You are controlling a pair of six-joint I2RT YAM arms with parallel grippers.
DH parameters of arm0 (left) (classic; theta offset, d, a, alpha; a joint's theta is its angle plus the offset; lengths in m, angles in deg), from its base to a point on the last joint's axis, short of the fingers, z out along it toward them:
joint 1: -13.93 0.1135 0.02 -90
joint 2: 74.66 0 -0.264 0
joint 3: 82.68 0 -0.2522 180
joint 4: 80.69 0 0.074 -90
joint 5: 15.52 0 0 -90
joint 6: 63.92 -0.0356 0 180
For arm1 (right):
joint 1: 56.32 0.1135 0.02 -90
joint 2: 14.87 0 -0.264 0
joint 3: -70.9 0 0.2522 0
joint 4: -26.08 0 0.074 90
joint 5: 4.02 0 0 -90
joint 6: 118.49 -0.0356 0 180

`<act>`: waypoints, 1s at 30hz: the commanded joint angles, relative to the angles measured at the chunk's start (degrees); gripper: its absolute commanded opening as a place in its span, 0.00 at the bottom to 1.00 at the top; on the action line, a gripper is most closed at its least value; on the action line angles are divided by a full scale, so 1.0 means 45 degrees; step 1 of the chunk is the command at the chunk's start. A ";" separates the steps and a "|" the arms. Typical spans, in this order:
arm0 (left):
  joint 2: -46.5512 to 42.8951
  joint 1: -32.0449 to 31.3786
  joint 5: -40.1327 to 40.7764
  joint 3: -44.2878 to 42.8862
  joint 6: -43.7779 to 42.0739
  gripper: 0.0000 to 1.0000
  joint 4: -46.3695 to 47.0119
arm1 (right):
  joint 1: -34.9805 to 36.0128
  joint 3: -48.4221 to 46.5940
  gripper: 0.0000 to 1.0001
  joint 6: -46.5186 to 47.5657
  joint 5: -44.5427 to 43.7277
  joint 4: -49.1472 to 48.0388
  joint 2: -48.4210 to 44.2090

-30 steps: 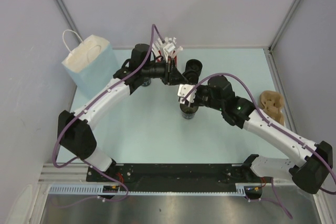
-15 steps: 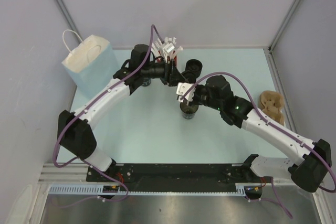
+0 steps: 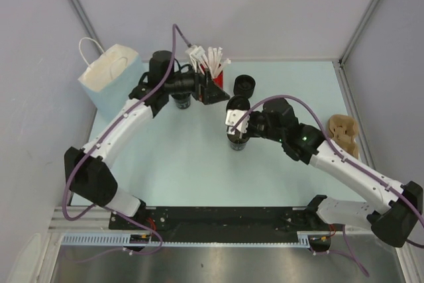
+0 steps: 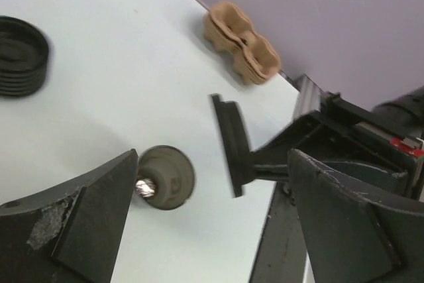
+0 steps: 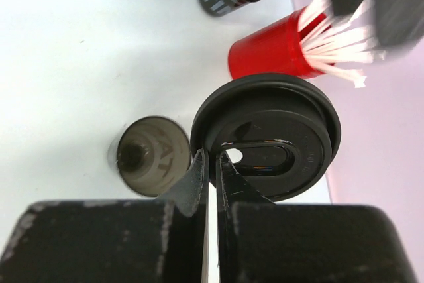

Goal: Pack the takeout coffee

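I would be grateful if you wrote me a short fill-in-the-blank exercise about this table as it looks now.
1. The right gripper is shut on the rim of a black ____.
2. The white sticks stand in a ____ cup.
3. The left gripper is ____ and holds nothing.
4. The paper bag is light ____.
Missing words: lid; red; open; blue.

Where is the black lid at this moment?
In the right wrist view, the black lid is pinched at its rim by the right gripper, with the open black cup at its left and the red cup beyond it.
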 commanded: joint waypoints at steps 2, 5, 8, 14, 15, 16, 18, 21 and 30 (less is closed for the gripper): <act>-0.1363 0.1532 0.0947 -0.1271 -0.1960 1.00 -0.1445 | -0.0052 -0.1100 0.00 0.0177 0.0728 0.1932 -0.0498; -0.1949 0.2236 0.1765 -0.1447 -0.3598 0.99 -0.2595 | -0.0344 -0.1881 0.00 0.0079 0.1198 0.3008 -0.0147; -0.2477 0.2588 0.3092 -0.1253 -0.5498 0.99 -0.3381 | -0.0637 -0.2855 0.00 -0.0019 0.1218 0.4122 0.0672; -0.4352 0.2843 0.4151 0.0465 -0.6829 0.99 -0.3617 | -0.0891 -0.4809 0.00 -0.0291 0.0886 0.6953 0.3343; -0.4567 0.2843 0.4306 0.0583 -0.6907 0.99 -0.3791 | -0.0892 -0.5470 0.00 -0.0350 0.0886 0.7363 0.3814; -0.4956 0.2863 0.4346 0.0739 -0.7121 1.00 -0.3890 | -0.0969 -0.5980 0.00 -0.0447 0.1060 0.8256 0.4206; -0.5251 0.2940 0.4405 0.0740 -0.7336 0.99 -0.4298 | -0.1067 -0.7478 0.00 -0.0526 0.1431 0.9295 0.5436; -0.5701 0.3271 0.4368 0.0682 -0.7708 0.99 -0.4768 | -0.1243 -0.9083 0.01 -0.0682 0.2174 1.1074 0.6685; -0.6404 0.3956 0.3819 0.1772 -0.8548 0.99 -0.5923 | -0.1029 -0.9560 0.01 -0.1092 0.1980 1.2191 0.7628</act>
